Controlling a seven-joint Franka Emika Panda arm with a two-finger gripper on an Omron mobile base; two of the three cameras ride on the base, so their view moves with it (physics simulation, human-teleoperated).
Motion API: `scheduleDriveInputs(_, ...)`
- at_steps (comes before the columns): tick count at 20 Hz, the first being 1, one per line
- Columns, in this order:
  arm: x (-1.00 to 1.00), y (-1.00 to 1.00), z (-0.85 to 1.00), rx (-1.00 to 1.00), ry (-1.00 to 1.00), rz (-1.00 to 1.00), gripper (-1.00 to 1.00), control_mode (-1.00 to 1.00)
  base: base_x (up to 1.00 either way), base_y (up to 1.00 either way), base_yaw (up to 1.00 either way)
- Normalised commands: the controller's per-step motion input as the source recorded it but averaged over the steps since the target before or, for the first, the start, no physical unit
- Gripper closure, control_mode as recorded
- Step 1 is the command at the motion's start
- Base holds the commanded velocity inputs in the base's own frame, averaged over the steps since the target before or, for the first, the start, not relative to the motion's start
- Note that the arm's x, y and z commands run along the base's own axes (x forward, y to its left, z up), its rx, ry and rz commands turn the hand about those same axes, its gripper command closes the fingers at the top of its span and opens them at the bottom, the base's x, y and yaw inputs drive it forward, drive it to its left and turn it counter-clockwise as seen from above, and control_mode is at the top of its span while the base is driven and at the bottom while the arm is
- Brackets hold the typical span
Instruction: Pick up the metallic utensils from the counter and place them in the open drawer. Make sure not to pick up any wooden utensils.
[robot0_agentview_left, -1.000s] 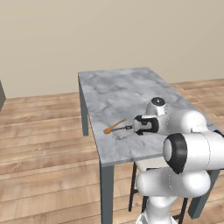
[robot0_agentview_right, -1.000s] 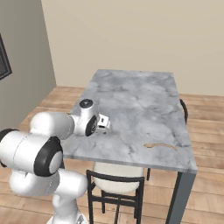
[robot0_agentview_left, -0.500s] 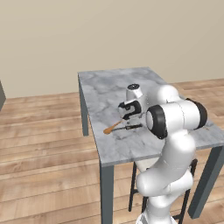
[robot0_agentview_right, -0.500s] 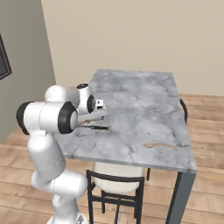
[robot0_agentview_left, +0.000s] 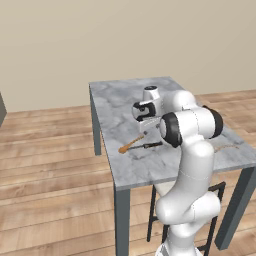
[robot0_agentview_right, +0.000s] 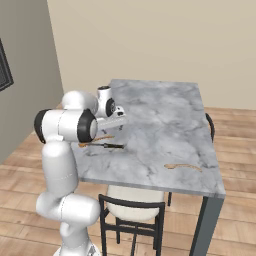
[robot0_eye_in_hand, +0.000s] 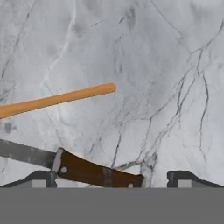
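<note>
Knife (robot0_eye_in_hand: 65, 165) on the marble table (robot0_agentview_left: 125, 102), under a spread, empty claw (robot0_eye_in_hand: 111, 178).

The knife, grey blade and dark brown handle, lies flat near the table's left edge, just beside the orange-brown wooden spoon (robot0_agentview_left: 131, 144), whose handle runs roughly alongside it without touching. In the hand view the dark handle sits between the two finger tips (robot0_eye_in_hand: 40, 178), which stand wide apart and hold nothing. Well apart, near the right front corner, lies a thin light-brown wooden piece (robot0_agentview_right: 183, 166). A chair (robot0_agentview_right: 132, 204) is tucked under the front edge.
</note>
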Motion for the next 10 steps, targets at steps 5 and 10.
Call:
scheduleDriveInputs(5,-0.53,0.00,-0.14,0.01,0.01,0.07,-1.00,-1.00,0.00,0.00,0.00)
scheduleDriveInputs(10,-0.72,0.00,-0.02,0.11,0.00,0.27,-1.00,-1.00,0.00,0.00,0.00)
